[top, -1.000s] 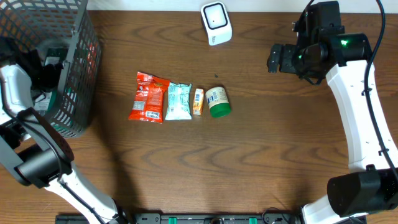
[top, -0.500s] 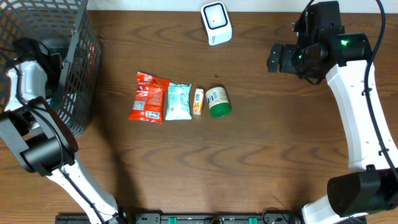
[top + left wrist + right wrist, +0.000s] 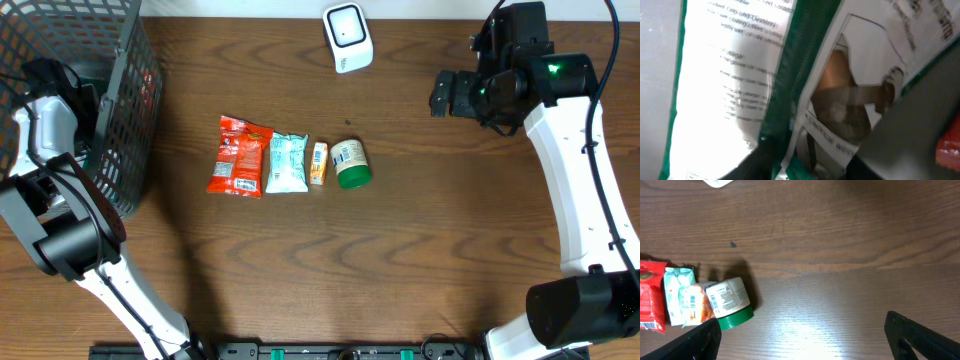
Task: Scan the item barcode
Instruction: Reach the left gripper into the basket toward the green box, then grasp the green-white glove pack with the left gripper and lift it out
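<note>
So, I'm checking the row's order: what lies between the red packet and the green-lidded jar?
A pale teal packet, then a small orange box, shown in the overhead view.

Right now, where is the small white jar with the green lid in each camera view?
Overhead: white green-lidded jar, centre, right end of the item row.
Left wrist: not in it.
Right wrist: lower left.
Shared landmark: red snack packet, at the row's other end.
</note>
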Controlling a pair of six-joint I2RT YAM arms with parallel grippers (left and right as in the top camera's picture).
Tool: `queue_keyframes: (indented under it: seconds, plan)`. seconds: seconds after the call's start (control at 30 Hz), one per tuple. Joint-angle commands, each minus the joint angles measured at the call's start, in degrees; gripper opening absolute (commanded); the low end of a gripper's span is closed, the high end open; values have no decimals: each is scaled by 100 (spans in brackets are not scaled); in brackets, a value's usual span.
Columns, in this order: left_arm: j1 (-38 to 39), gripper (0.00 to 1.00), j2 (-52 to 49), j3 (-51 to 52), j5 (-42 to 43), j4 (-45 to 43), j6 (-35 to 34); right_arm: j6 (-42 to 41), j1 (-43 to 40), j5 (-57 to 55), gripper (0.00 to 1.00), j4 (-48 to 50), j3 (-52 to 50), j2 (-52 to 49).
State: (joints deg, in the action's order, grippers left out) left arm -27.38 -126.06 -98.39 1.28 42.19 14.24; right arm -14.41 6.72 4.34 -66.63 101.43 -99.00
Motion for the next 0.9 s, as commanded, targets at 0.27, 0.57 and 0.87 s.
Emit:
queue_keyframes:
  seconds: [0.27,0.57,0.87]
  plan:
    - [-20,7,455,-330,-4,76,-433,55,11,24,99,-4,98,-24]
    - [-17,7,2472,-341,-350,-330,-680,55,13,26,99,-4,98,-24]
    - [59,7,4061,-341,-284,-227,-1475,55,11,24,99,-4,98,-24]
